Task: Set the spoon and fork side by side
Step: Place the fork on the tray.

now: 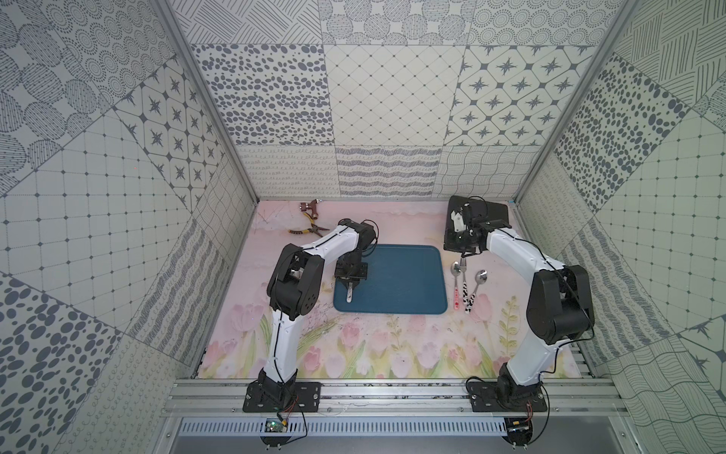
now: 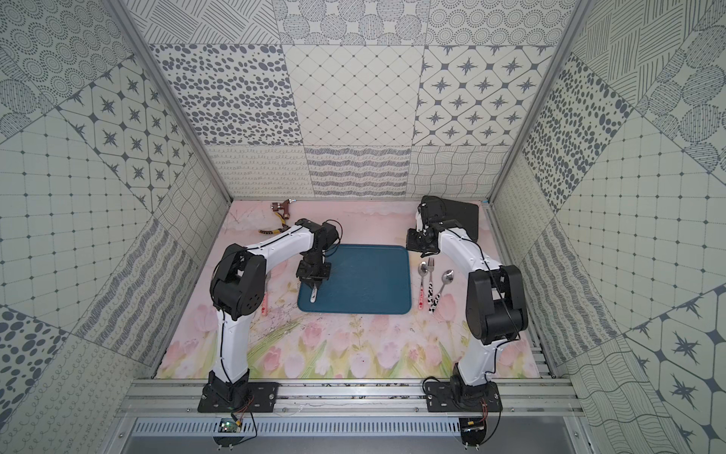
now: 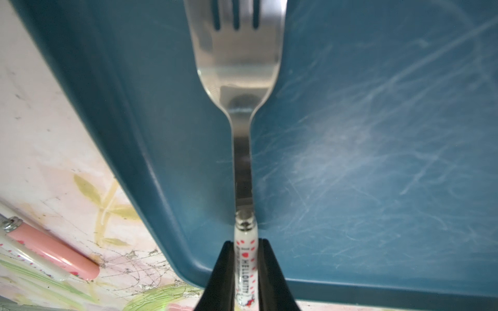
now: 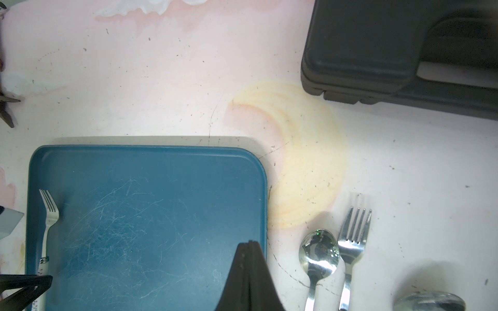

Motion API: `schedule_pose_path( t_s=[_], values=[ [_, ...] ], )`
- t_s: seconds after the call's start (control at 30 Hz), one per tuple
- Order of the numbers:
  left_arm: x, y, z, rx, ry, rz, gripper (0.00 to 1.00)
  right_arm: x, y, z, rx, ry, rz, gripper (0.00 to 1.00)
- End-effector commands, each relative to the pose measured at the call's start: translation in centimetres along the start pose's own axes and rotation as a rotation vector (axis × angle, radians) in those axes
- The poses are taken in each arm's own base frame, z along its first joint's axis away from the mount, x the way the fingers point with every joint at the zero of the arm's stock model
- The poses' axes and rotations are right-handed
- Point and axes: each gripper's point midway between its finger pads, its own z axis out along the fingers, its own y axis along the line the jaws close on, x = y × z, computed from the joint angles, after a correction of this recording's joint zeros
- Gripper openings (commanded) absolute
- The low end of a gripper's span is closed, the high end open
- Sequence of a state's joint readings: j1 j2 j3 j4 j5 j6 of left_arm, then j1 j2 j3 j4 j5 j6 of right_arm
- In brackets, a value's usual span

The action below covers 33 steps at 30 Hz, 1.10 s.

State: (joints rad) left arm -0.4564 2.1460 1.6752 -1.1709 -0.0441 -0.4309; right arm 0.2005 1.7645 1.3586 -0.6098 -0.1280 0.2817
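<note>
My left gripper (image 3: 245,242) is shut on the white, red-dotted handle of a fork (image 3: 237,67). The fork lies low along the left side of the blue tray (image 3: 377,134), tines toward the back; I cannot tell if it touches. In a top view only its handle (image 1: 349,295) shows below the left gripper (image 1: 350,283). A spoon (image 4: 319,253) with a red-dotted handle lies on the mat right of the tray, close beside a cow-patterned fork (image 4: 353,237). My right gripper (image 4: 249,245) is shut and empty, above the tray's right edge.
A second spoon (image 1: 480,277) lies further right. A black case (image 1: 491,220) stands at the back right. Yellow-handled pliers (image 1: 310,230) and a brown fitting (image 1: 308,208) lie at the back left. Pink-handled cutlery (image 3: 54,250) lies left of the tray.
</note>
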Motion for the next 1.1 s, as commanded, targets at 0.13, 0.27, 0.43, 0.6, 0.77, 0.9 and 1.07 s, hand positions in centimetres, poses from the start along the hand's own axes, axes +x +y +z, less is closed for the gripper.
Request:
schedule_pose_path(
  t_s=[0.13,0.27,0.43,0.6,0.77,0.9,1.07],
  values=[
    [-0.4,0.5,0.8,-0.045,0.019,-0.036,0.0,-0.5,-0.1,-0.5,-0.005,-0.032,0.009,0.0],
    [-0.9,-0.1,1.0,-0.027,0.028,-0.048,0.0,-0.4,-0.1,-0.5,-0.002,-0.031,0.008,0.0],
    [-0.6,0.1,1.2,-0.032,0.037,-0.05,0.06,-0.5,-0.3,-0.7,0.004,-0.035,0.006,0.0],
    [-0.3,0.0,1.3,-0.023,0.045,-0.066,0.22,-0.4,-0.3,-0.6,0.002,-0.032,0.007,0.0],
    [-0.4,0.2,0.9,-0.032,0.028,-0.064,0.37,-0.4,-0.2,-0.5,0.001,-0.03,0.009,0.0],
    [-0.5,0.4,0.3,-0.033,0.01,-0.069,0.4,-0.6,-0.2,-0.6,0.001,-0.035,0.01,0.0],
    [-1.3,-0.1,-1.8,0.002,-0.052,-0.081,0.41,-0.7,-0.3,-0.9,0.004,-0.042,0.009,0.0]
  ],
)
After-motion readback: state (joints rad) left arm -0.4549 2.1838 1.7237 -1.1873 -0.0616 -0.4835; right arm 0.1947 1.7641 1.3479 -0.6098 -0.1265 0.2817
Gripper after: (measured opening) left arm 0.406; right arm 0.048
